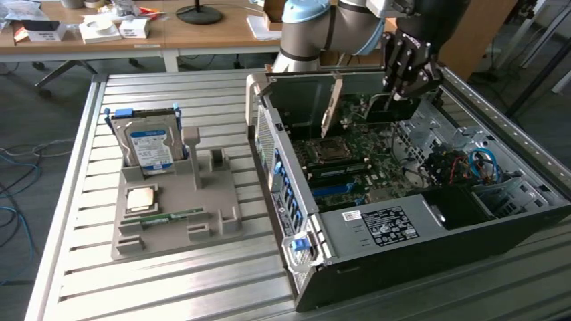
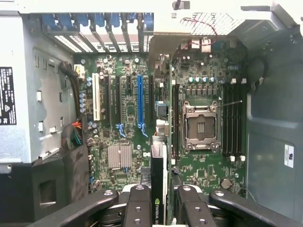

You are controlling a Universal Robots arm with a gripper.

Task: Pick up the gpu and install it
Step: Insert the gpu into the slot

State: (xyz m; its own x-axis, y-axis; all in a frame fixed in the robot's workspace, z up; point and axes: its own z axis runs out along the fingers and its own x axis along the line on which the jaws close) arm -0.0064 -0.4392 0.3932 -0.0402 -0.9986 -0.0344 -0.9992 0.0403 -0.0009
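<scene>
Slatted metal table (image 1: 178, 287) carried an open computer case (image 1: 446, 247) lying on its side, with the motherboard (image 2: 123, 118) facing up. On the exterior view's left sat a grey fixture tray (image 1: 170, 237) with a hard drive (image 1: 150, 144) standing in it. Over the case, the gripper (image 2: 161, 201) had its fingers (image 2: 139, 205) clamped narrowly on the gpu (image 2: 158, 165), which was held on edge above the board, between the blue slot (image 2: 140, 101) and the processor socket (image 2: 201, 125).

I was working in a robotics lab: an open PC case (image 1: 375, 284) sat on a slatted metal bench (image 1: 160, 287), wooden desks (image 1: 223, 33) behind held boxes (image 1: 98, 30), and loose cables (image 1: 18, 152) trailed across the floor (image 1: 36, 107).
</scene>
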